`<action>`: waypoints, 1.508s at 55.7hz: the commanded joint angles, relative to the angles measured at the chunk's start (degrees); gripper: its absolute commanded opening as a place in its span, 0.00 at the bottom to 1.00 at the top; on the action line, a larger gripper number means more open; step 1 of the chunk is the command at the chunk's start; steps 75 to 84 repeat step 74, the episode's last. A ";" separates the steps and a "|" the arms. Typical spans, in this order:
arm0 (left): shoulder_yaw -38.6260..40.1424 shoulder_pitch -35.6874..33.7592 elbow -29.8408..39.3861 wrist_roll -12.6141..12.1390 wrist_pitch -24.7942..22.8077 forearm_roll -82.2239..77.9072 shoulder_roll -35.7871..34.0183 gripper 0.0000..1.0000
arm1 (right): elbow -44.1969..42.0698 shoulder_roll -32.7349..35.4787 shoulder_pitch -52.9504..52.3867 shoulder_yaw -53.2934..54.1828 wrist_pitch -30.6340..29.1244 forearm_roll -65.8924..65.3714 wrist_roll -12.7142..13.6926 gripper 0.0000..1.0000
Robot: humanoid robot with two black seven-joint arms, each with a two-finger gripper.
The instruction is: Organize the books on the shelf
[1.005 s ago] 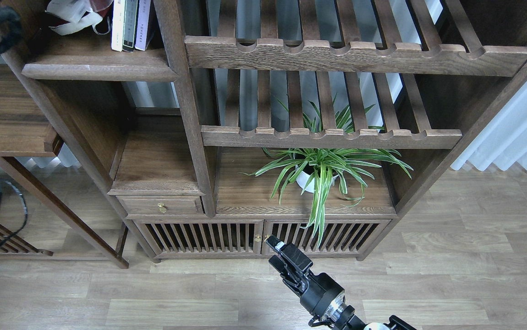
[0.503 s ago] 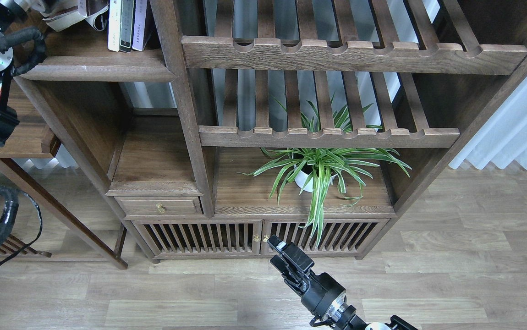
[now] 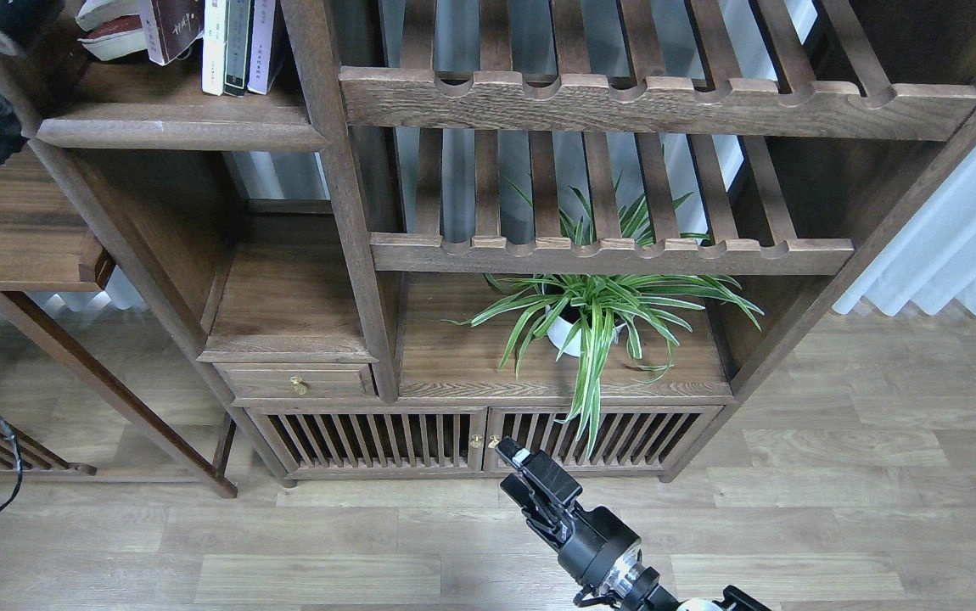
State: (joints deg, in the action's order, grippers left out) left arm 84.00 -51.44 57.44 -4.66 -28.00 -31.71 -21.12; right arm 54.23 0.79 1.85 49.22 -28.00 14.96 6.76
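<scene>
- Where a white bundle lay a second ago, now a maroon book [image 3: 170, 25] at the left end of the shelf [image 3: 182, 131], top edge cut off by the frame.
- Leaning, not upright: long axis near vertical, top tipped left, lower corner beside the upright books [image 3: 238, 42].
- Left gripper partly in view at the top left corner, fingers out of frame; arm parts and cable at the left edge, shifted downward since half a second back.
- Right gripper [image 3: 512, 456] low before the cabinet doors [image 3: 479, 437], unchanged; fingers seen from the side and dark, spread or pressed together cannot tell.
- Potted plant [image 3: 594, 318] on the lower board.
</scene>
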 commanded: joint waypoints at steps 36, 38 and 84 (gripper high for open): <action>5.13 26.12 15.16 -0.88 0.00 15.45 4.77 0.99 | 3.07 0.18 0.26 1.85 0.00 -0.19 0.01 0.97; 4.86 27.52 15.24 -0.88 0.00 16.86 6.00 0.99 | 4.04 0.35 0.17 1.85 0.00 -0.37 0.09 0.97; -8.32 45.28 13.93 -0.70 0.00 17.30 18.13 1.00 | 9.05 0.88 -4.58 2.99 0.00 -0.45 0.18 0.97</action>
